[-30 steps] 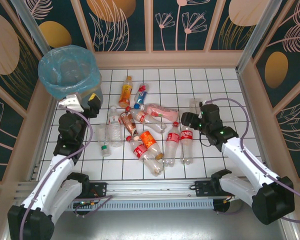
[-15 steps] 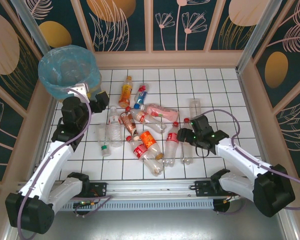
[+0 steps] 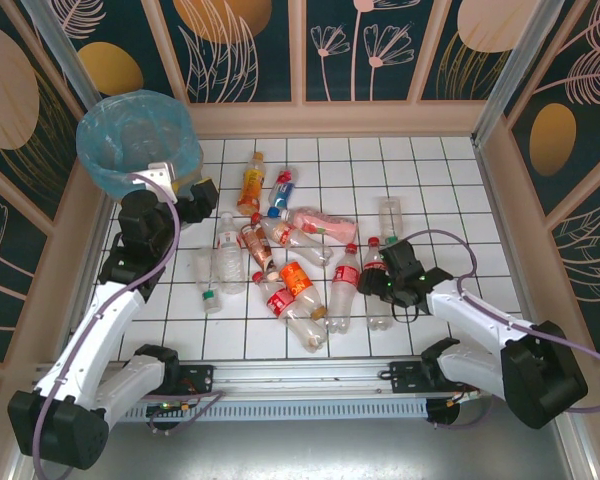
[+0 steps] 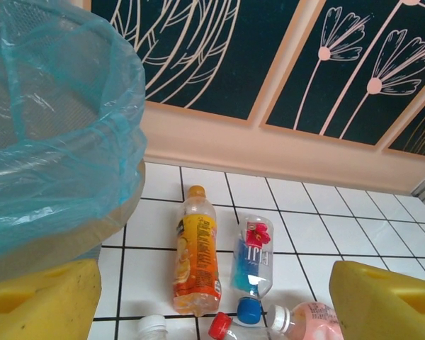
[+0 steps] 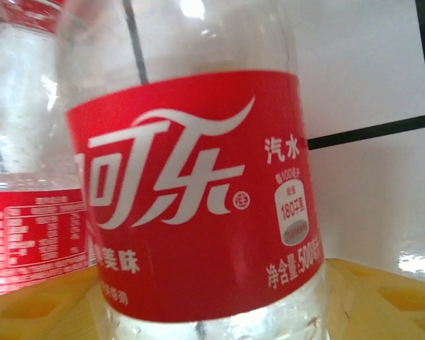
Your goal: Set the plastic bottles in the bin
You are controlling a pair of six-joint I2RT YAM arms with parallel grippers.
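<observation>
The bin (image 3: 95, 165), lined with a blue bag, stands at the far left corner and looms at the left of the left wrist view (image 4: 57, 142). My left gripper (image 3: 193, 196) hangs beside it, open and empty (image 4: 212, 304). Beyond its fingers lie an orange-label bottle (image 4: 196, 258) and a blue-label bottle (image 4: 253, 265). My right gripper (image 3: 378, 283) is down over a red-label cola bottle (image 3: 377, 310) lying on the tiles. In the right wrist view its yellow fingers (image 5: 382, 297) press both sides of that bottle (image 5: 191, 198).
Several more bottles lie in a loose pile mid-floor (image 3: 295, 280), with a second red-label bottle (image 3: 346, 285) right beside the gripped one. A pink-label bottle (image 3: 320, 222) and a clear bottle (image 3: 388, 213) lie farther back. Peach-framed walls (image 3: 330, 118) enclose the white tiled floor.
My right arm has swung left and toward the near edge, down onto the red-label bottle, and its jaws have narrowed. My left gripper moved up beside the bin and opened wider.
</observation>
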